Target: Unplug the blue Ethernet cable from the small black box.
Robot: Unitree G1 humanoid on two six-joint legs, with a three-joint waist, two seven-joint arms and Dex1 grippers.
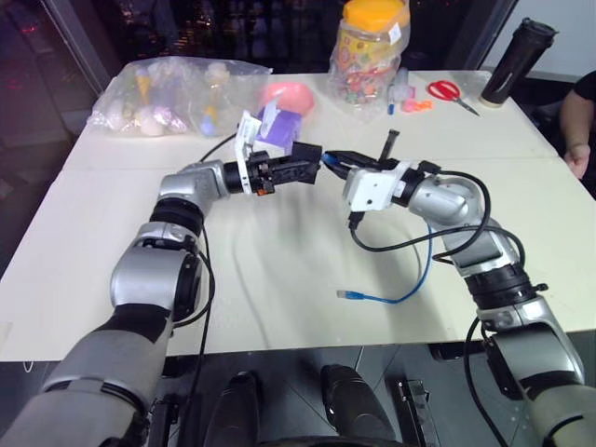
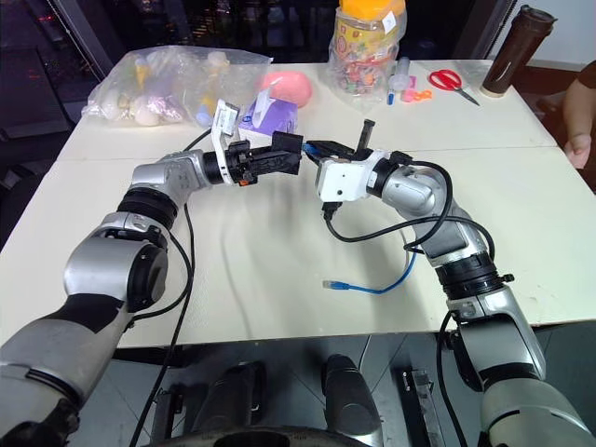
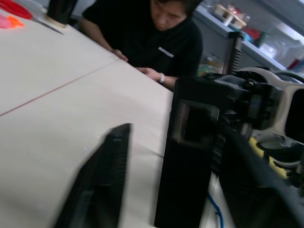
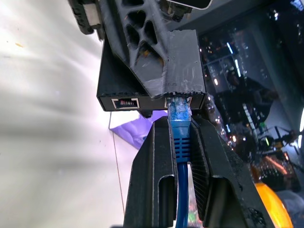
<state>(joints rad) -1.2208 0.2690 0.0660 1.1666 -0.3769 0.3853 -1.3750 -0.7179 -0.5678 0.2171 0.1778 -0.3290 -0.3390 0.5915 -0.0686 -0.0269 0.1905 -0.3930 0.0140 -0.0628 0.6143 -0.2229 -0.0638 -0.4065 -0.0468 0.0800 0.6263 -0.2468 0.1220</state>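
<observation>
the white tabletop (image 1: 279, 279) carries everything here, with a person (image 3: 152, 42) in a dark shirt seated at its right edge. at its far side lie a clear plastic bag of toys (image 1: 168, 93), a candy jar with an orange lid (image 1: 371, 51), a dark tumbler (image 1: 517, 60), a purple-and-white tissue box (image 1: 277, 123) and red-handled scissors (image 1: 449, 91). both arms meet in the air above the middle of the tabletop. the left pincer (image 1: 300, 166), pointing toward the robot's right, is closing around the small black box (image 4: 142, 80), one finger lying flat across the box's upper face in the right wrist view. the right pincer (image 4: 179, 137), pointing toward the left one, is narrowed tight onto the blue ethernet cable (image 1: 410, 279) just behind its plug. that clear plug (image 4: 178, 110) sits in one port on the box's front face, beside a second open port (image 4: 124, 102). from the right pincer the cable drops beneath the right arm to the tabletop, where it curves round and ends in its free plug (image 1: 348, 294), lying near the front edge and well apart from the box.
</observation>
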